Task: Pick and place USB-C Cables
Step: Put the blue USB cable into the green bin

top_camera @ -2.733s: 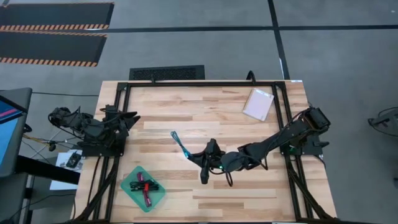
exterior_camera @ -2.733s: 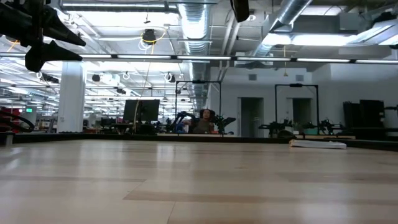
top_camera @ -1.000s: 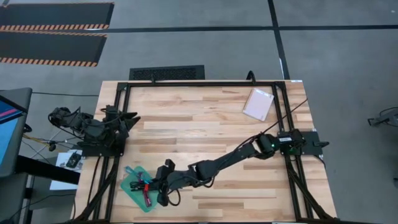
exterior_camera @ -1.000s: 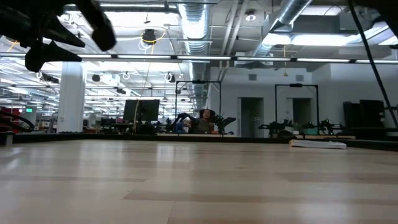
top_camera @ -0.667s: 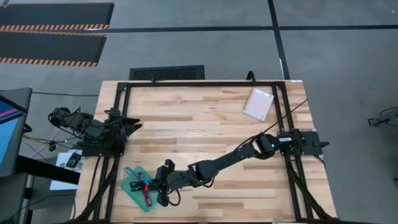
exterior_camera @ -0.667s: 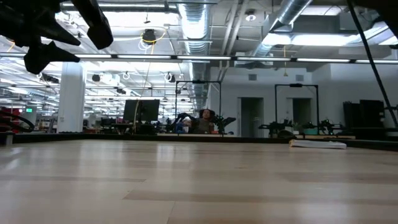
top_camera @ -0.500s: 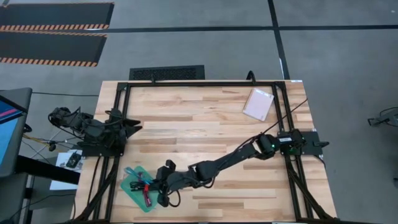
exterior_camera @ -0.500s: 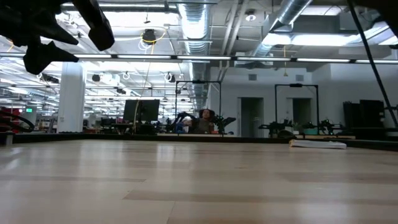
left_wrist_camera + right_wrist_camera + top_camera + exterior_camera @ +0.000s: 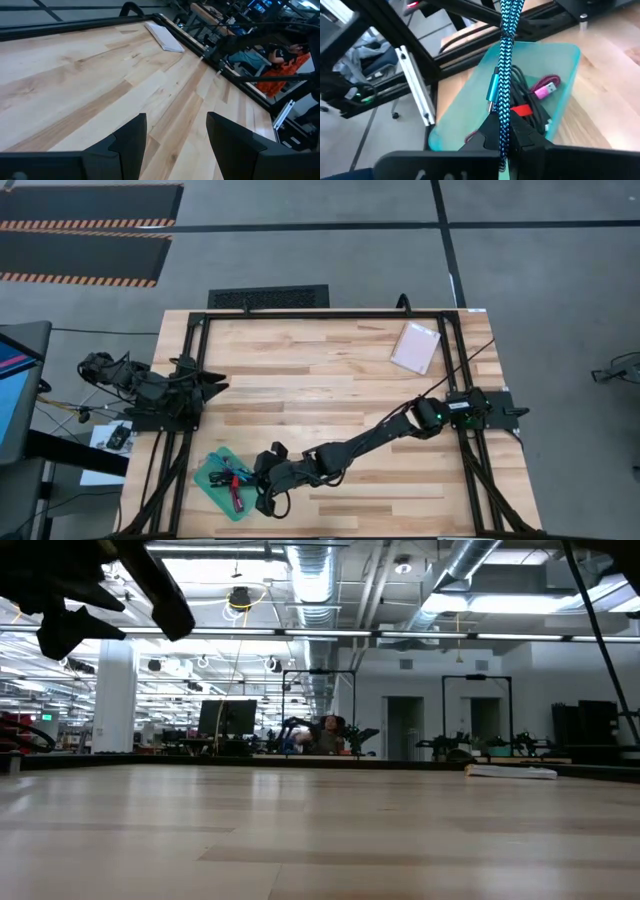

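Note:
A teal tray [image 9: 209, 483] sits near the table's front left. Inside it lie a magenta cable [image 9: 546, 88] and black cables with a red band [image 9: 524, 110]. My right gripper [image 9: 252, 478] reaches across the table to the tray's right side and is shut on a teal braided USB-C cable [image 9: 506, 55]. That cable runs out from the fingers over the tray. My left gripper [image 9: 175, 145] waits open at the table's left edge [image 9: 208, 383] with nothing between its fingers. My right gripper pinches the teal cable between its two fingers [image 9: 485, 140], at a stretch of the braid [image 9: 503, 131] just behind a teal metal plug. It comes slanting down from the table's right. The cable runs on beyond the fingertips above the tray, its far end outside the wrist picture.
A flat white-pink packet [image 9: 415, 347] lies at the table's far right, also in the left wrist view [image 9: 164, 36]. A black frame rail [image 9: 330, 315] runs round the table's edges. Bare wood lies between the tray and the packet.
My right gripper has come down and toward the table's front left with the teal cable, bringing it from over the bare wood to over the tray. My left gripper has swung slightly toward the table's near edge, staying open.

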Robot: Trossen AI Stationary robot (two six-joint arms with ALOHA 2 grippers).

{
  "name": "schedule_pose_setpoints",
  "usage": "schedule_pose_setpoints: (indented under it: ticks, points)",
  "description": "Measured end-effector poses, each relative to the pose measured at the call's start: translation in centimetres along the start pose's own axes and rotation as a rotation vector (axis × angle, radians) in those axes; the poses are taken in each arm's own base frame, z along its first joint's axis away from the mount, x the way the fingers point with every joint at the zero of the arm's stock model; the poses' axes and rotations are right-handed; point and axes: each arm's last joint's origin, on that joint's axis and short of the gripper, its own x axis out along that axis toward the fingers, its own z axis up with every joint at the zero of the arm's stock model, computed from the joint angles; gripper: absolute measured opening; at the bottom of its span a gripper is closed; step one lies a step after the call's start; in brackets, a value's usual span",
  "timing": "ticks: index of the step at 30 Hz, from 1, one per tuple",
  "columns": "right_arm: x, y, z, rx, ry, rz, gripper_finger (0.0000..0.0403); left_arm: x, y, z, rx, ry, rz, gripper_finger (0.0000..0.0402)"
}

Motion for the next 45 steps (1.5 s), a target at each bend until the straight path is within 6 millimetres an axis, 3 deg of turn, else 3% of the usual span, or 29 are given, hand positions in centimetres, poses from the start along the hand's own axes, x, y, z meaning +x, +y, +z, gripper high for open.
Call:
schedule_pose_setpoints:
  ticks: [15, 27, 32, 36, 39, 45]
  points:
    - [0.0, 0.0, 0.3, -0.02, -0.03, -0.018, 0.0012, 0.0, 0.0, 0.0, 0.0, 0.0, 0.0, 0.0194]
    - [0.3, -1.6, 0.8, 0.015, -0.021, -0.084, 0.0012, 0.0, 0.0, 0.0, 0.0, 0.0, 0.0, 0.0194]
    - [0.3, -1.4, 0.7, 0.022, -0.027, -0.086, 0.0012, 0.0, 0.0, 0.0, -0.002, -0.006, 0.005, 0.0194]
    - [0.1, -0.9, 0.4, 0.019, -0.025, -0.073, 0.0012, 0.0, -0.2, 0.2, -0.129, -0.014, -0.022, 0.0194]
    - [0.1, -0.8, 0.5, 0.022, -0.032, -0.072, 0.0012, -0.1, -1.0, 0.9, -0.14, -0.068, -0.102, 0.0194]
    - [0.2, -1.1, 0.9, 0.039, -0.039, -0.078, 0.0012, -1.2, -3.7, 3.3, 0.074, -0.194, -0.538, 0.0194]
